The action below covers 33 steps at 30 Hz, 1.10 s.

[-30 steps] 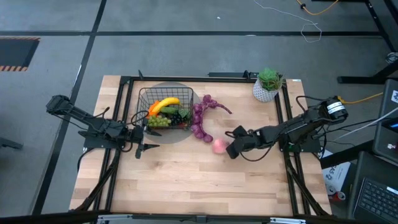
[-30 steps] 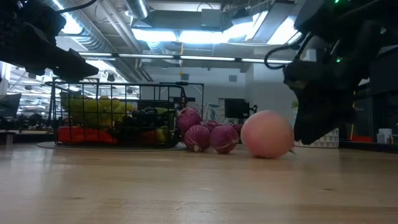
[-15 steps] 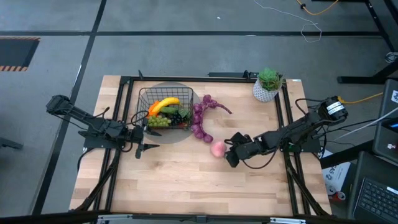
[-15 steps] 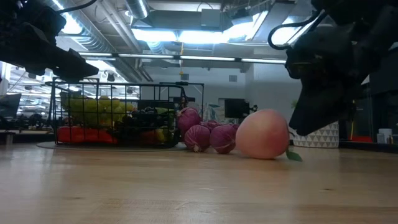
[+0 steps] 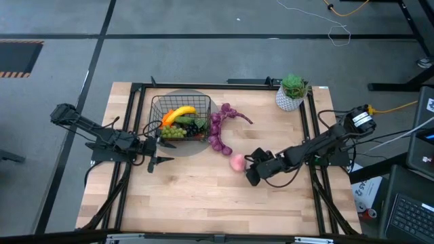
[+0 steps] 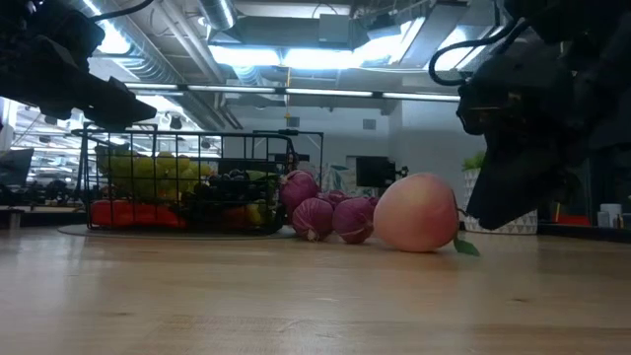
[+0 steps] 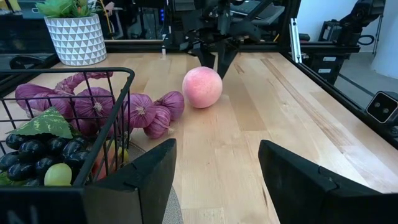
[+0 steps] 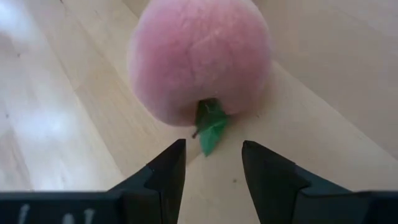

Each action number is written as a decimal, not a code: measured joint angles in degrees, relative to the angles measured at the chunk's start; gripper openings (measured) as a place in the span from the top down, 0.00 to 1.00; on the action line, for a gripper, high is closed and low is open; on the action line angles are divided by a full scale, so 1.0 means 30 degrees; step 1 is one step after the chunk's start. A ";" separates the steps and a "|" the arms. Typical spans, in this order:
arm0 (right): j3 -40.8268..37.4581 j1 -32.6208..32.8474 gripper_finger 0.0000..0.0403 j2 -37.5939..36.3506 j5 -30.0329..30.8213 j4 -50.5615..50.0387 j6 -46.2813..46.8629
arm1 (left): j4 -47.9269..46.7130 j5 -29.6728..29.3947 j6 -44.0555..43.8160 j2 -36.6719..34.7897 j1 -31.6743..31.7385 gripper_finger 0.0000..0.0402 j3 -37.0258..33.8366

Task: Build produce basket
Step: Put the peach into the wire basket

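The black wire basket (image 5: 180, 118) stands at the table's far left and holds a banana, grapes and other produce. A purple string of bulbs (image 5: 218, 132) lies on the wood by the basket's right side. The pink peach (image 5: 237, 161) rests on the table mid-right, its green leaf (image 8: 211, 127) flat on the wood. My right gripper (image 5: 249, 173) is open just to the right of the peach and nearer the table's front; its fingers (image 8: 168, 171) stand on either side of the leaf, short of the fruit. My left gripper (image 5: 154, 163) waits open by the basket's near left corner.
A white pot with a green plant (image 5: 291, 91) stands at the far right corner. A round grey mat (image 5: 203, 148) lies under the basket. Black frame rails (image 5: 313, 135) run along the table's edges. Bare wood (image 5: 203, 203) fills the near half.
My right gripper has swung toward the table's near edge and turned a little, keeping close to the peach. The peach has shifted slightly to the left, and its leaf now shows beside it in the low view. The left arm has kept still.
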 joint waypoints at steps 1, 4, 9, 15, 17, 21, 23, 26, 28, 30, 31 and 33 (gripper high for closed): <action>0.0000 -0.0007 0.61 0.0161 -0.0001 0.0099 0.0006 | 0.0000 0.0004 0.0003 -0.0005 0.0000 0.44 -0.0003; -0.0015 -0.0007 0.61 0.0552 -0.0024 0.0295 0.0006 | -0.0002 0.0000 0.0000 -0.0002 0.0000 0.44 0.0000; -0.0007 -0.0007 0.61 0.0936 -0.0029 0.1343 -0.0358 | 0.0000 0.0029 -0.0005 -0.0005 0.0000 0.44 0.0000; -0.0007 -0.0007 0.61 0.0964 -0.0372 0.1306 -0.0497 | 0.0000 0.0041 -0.0001 0.0001 0.0000 0.44 0.0000; -0.0007 -0.0007 0.61 0.0964 -0.0364 0.1306 -0.0528 | 0.0000 0.0041 0.0003 -0.0002 0.0000 0.44 0.0000; -0.0007 -0.0007 0.61 0.0964 -0.0066 0.1180 -0.0577 | 0.0000 0.0044 0.0001 0.0000 0.0000 0.44 -0.0007; -0.0007 -0.0007 0.61 0.0964 0.0036 0.1120 -0.0620 | 0.0000 0.0052 0.0001 -0.0005 0.0000 0.44 0.0000; -0.0007 -0.0007 0.61 0.0964 0.0456 0.1134 -0.1041 | 0.0000 0.0072 0.0003 -0.0005 0.0000 0.44 -0.0007; -0.0007 -0.0022 0.61 0.0964 0.0734 0.1124 -0.1061 | 0.0000 0.0073 0.0002 -0.0005 0.0000 0.44 0.0000; -0.0007 -0.0022 0.61 0.0964 0.0787 0.1123 -0.1080 | 0.0000 0.0073 -0.0002 -0.0003 0.0000 0.44 0.0000; -0.0007 -0.0022 0.61 0.0964 0.0787 0.1117 -0.1080 | 0.0000 0.0073 -0.0002 -0.0005 0.0000 0.44 -0.0004; -0.0007 -0.0022 0.61 0.0964 0.0794 0.1109 -0.1080 | 0.0000 0.0073 -0.0001 -0.0002 0.0000 0.44 0.0000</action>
